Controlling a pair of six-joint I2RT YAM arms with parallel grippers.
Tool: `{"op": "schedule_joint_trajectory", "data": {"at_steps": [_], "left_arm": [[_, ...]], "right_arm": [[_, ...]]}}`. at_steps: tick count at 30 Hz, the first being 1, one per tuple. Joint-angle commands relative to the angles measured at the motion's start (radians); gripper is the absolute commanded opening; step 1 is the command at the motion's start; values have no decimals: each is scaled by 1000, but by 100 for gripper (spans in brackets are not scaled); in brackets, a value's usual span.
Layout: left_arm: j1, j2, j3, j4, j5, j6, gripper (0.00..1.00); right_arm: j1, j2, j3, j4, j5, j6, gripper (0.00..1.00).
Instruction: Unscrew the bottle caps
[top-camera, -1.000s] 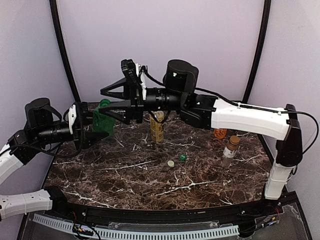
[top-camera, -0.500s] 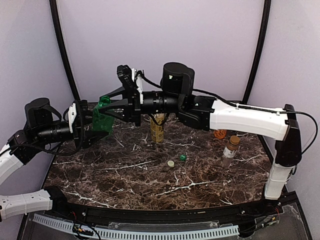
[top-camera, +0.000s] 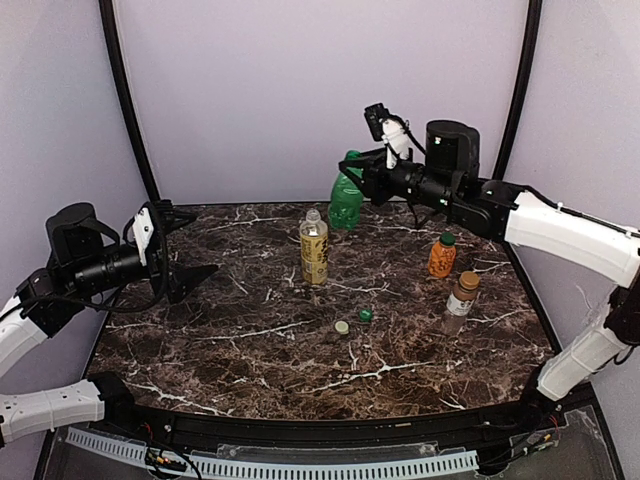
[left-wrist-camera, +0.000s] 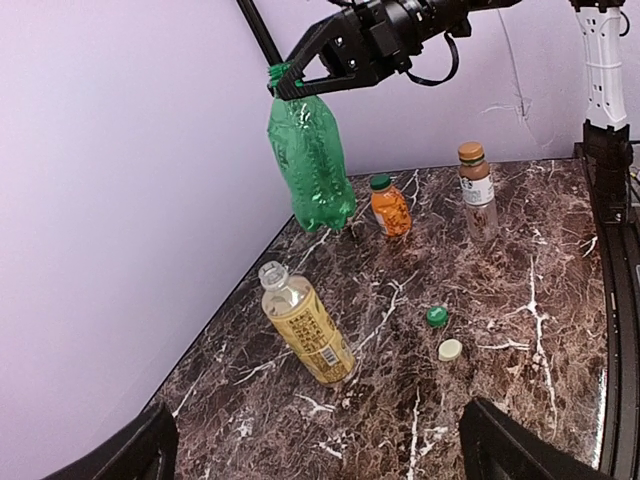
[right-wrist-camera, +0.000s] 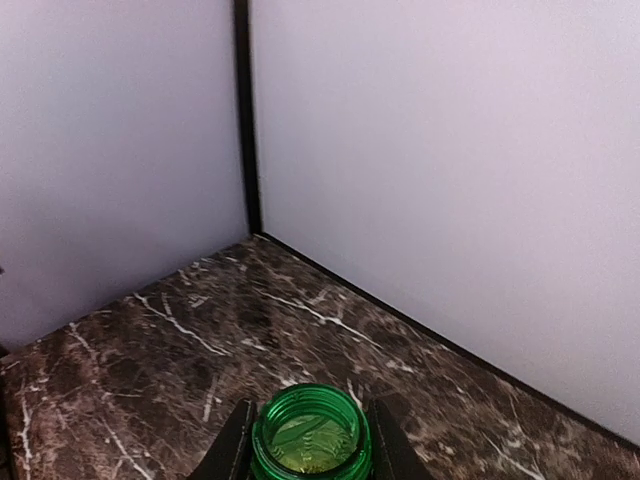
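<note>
Light even and diffuse; source cannot be placed. Lavender walls (top-camera: 300, 90) bright. Dark marble table (top-camera: 250, 350) takes a dull sheen, with faint, soft-edged shadows. Top view slightly soft overall. Left wrist view crisp; left fingers (left-wrist-camera: 120, 455) near-black at the bottom corners. Green bottle (left-wrist-camera: 310, 165) glows translucent. Right wrist view: bottle mouth sharp, right wall panel brighter than left.

Near table (top-camera: 250, 370) open, two caps (top-camera: 365, 314) mid-table, yellow bottle (top-camera: 314, 252) behind them, green bottle (top-camera: 346, 200) aloft at back, orange bottle (top-camera: 441, 256) and slim bottle (top-camera: 460, 302) at right.
</note>
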Motion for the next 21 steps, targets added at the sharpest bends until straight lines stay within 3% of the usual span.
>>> {"op": "schedule_joint_trajectory", "data": {"at_steps": [1,10,16,21], "left_arm": [[18,-7,-43,67,-84,-39,99],[236,-59,-218,127,-532,-348,99],[394,-121,-357,71,-531,-525,99],[465,-160,-433,119,-467,-553,99]], "right_arm": [[-105,-9,-175,68,165,168,0],[-146,158,-293,348,249,124,0],[-157,240,-318,409,250,113,0],[-162,291,-385,549,232,97,0]]}}
